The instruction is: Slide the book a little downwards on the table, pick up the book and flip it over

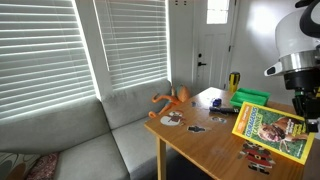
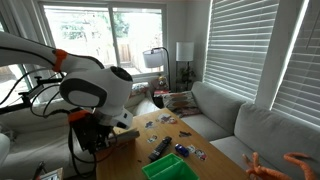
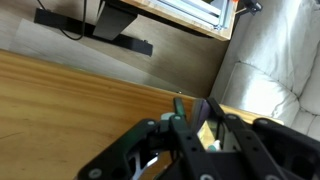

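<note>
Wooden table beside grey sofa, blinds behind. Book is tilted up over the table just in front of the green tray. Gripper sits at the book's edge, probably for an edge grasp. Fingers look nearly together in the wrist view; can't tell whether they pinch the book.

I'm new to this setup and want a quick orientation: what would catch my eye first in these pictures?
The colourful picture book with its yellow-green border is tilted up over the wooden table, beside the big white robot arm at the right of an exterior view. Behind the book sits a bright green tray, and an orange toy figure sprawls at the table corner next to the grey sofa.
</note>
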You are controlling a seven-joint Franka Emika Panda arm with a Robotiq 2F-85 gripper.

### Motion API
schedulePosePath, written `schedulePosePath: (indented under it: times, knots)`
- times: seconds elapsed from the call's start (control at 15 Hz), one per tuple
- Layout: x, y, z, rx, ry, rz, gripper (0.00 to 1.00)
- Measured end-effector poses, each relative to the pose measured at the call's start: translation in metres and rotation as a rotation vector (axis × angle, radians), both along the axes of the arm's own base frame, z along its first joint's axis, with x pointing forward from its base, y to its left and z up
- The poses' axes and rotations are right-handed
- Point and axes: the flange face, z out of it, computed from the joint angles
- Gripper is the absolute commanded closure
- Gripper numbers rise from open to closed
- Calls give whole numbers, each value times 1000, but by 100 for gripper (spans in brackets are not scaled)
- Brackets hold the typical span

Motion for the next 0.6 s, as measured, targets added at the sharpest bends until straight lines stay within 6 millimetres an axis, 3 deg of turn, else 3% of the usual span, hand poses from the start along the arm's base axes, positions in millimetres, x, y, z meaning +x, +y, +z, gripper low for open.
schedulePosePath:
  times: [0.4,0.6]
  knots:
    - [8,6,6,-155,18,7,0]
    - [12,15,11,-243,15,23,0]
